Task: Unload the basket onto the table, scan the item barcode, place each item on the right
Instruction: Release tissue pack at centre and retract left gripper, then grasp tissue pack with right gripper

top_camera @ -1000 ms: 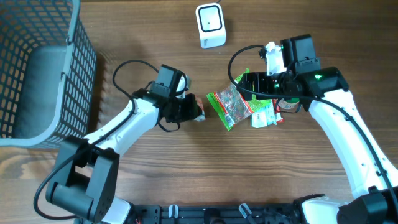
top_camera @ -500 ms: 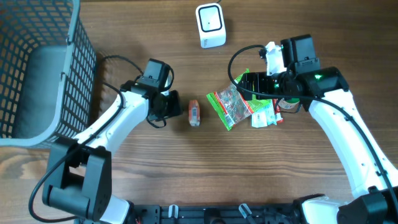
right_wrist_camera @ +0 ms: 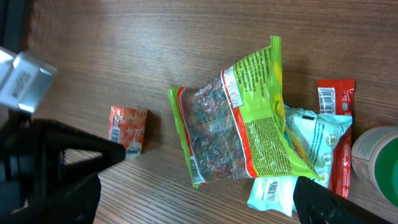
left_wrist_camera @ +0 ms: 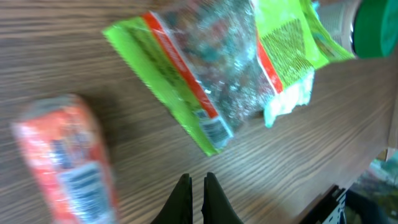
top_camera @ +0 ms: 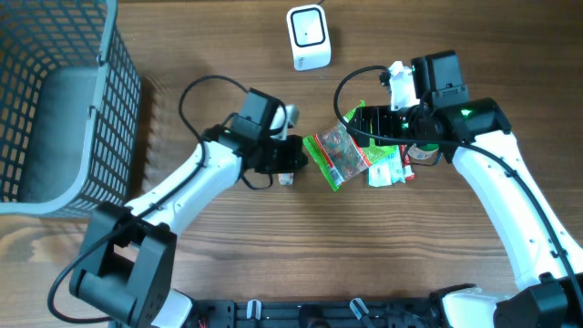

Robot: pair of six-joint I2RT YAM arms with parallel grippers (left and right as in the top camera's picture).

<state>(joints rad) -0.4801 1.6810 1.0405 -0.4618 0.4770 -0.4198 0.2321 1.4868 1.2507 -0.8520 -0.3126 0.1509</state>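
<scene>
**Figure: Table at the scan step, left fingers closed beside the orange packet**

You see a brown wood-grain table (top_camera: 228, 246) with planks running left to right; a grey wire-mesh basket (top_camera: 118, 91) fills its far left, and a white box-shaped scanner (top_camera: 308, 36) stands at the top centre. In the left wrist view the table's edge cuts the lower right corner; what lies beyond it is dark and too blurred to name.

The small orange foil packet (left_wrist_camera: 62, 162) lies flat on the wood left of centre, its printed face up. In the left wrist view it is blurred and sits to the left of the left gripper (left_wrist_camera: 198, 186), apart from the fingertips; those fingertips are pressed together with nothing between them. From overhead the gripper's body covers the packet's upper end.

The green-and-clear plastic snack bag (right_wrist_camera: 230, 124) lies just beyond the packet; it overlaps a pale blue packet (right_wrist_camera: 311, 134), with a red stick sachet (right_wrist_camera: 339, 112) and a green-lidded jar (right_wrist_camera: 376, 168) beside that. The right gripper (right_wrist_camera: 211, 168) hangs above this cluster; its fingers are spread wide and hold nothing.
</scene>
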